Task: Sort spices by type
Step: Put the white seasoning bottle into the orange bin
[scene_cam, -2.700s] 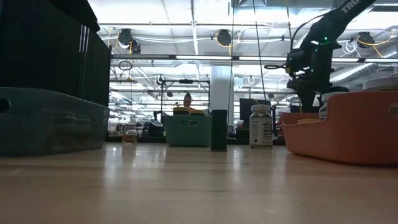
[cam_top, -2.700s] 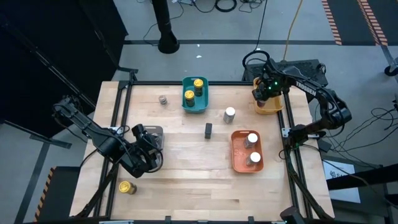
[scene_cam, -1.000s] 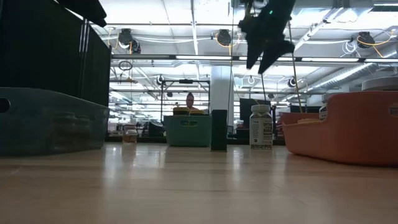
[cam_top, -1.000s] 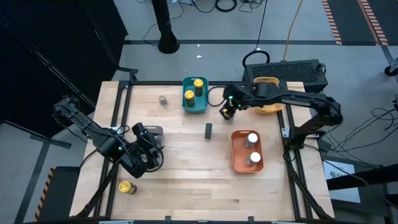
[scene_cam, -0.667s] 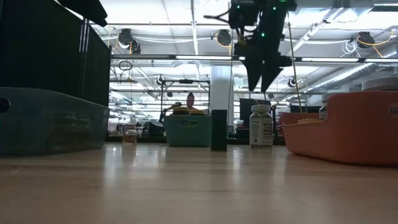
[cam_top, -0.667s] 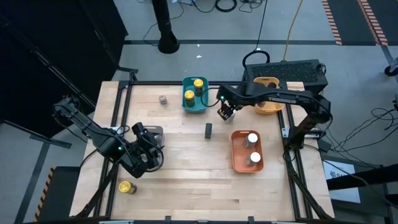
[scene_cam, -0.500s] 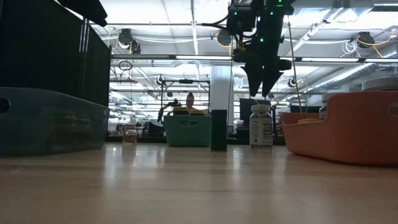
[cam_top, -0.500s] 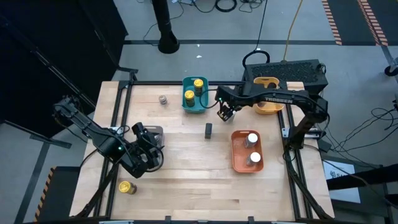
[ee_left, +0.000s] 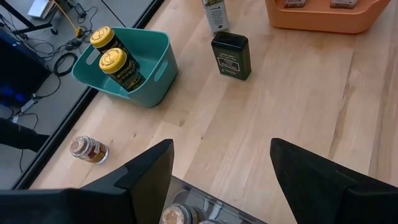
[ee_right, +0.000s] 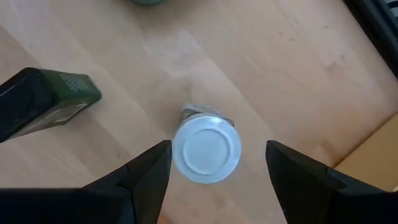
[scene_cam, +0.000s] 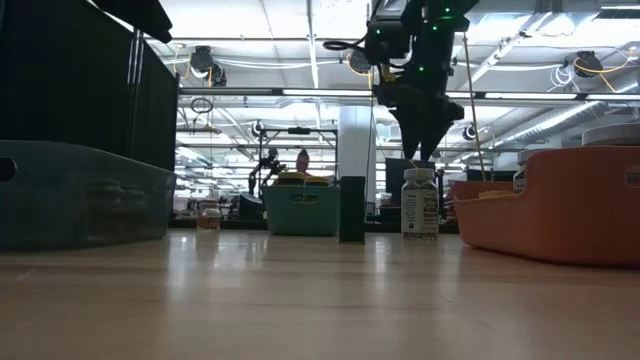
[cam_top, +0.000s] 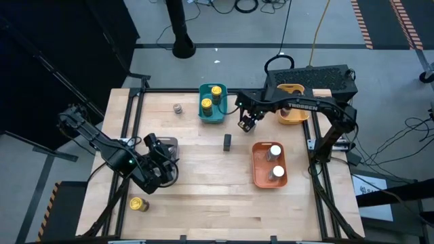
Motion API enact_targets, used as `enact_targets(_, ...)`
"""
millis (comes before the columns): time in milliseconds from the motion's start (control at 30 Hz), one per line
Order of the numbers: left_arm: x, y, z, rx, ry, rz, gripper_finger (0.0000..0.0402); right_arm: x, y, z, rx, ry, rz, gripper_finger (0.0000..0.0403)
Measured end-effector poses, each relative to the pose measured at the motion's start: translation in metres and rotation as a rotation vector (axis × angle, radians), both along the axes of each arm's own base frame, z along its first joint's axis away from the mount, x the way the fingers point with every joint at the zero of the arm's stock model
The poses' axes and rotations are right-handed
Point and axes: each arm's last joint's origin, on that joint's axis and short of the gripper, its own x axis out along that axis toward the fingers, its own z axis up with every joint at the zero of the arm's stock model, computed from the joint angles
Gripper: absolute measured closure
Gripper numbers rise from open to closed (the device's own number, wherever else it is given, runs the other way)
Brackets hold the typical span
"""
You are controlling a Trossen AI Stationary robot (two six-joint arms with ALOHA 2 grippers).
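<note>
The open right pincer is held directly over the white-capped cylindrical glass jar, centre frame. If lowered off-centre, the jar could be tipped.

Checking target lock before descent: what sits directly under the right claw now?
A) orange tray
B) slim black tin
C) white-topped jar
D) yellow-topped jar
C: the right wrist view looks straight down on the white-topped jar between the open right claw fingers, and the low view shows that claw hanging just above it; the black tin stands off to one side.
</note>
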Motion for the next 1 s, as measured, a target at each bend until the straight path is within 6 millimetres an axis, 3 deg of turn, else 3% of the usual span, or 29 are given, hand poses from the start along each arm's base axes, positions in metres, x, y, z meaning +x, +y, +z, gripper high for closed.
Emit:
enact_targets(167, 0.000, 0.000, 0.000, -0.001, -0.001, 0.001, 0.0127, -0.004, -0.010, -0.004, 0.018, -0.010, -0.005, 0.0165)
enact_targets(1000, 0.000, 0.000, 0.000, 0.002, -0.002, 0.001, 0.0127, -0.006, -0.006, -0.048, 0.085, -0.065, -0.030, 0.0176)
